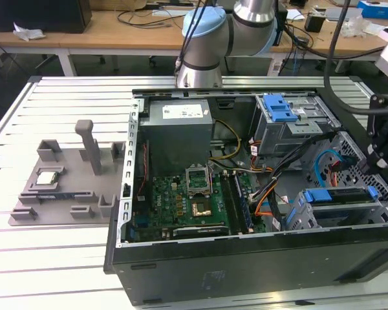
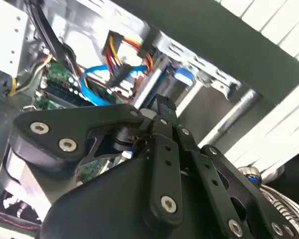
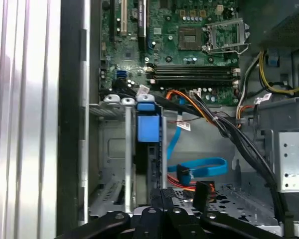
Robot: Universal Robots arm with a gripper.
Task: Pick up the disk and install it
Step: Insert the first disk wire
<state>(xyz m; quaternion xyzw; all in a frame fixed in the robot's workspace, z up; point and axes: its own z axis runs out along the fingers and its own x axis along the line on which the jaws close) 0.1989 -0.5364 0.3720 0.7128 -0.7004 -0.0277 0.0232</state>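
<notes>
Claw [image 3: 183, 191] shut, empty, over disk [image 3: 148, 129] inside cage [image 3: 112, 149], cables [image 3: 204, 167] just beside.

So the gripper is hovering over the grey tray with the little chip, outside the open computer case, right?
No. The exterior view shows the gripper hovering over the open computer case, near the disk in its drive cage; the grey tray with the chip lies at that view's left.

Exterior view above computer case [image 1: 246, 261], both wrist views close inside, seemingly sharing blue cable [image 3: 202, 167] [image 2: 97, 82]
</notes>
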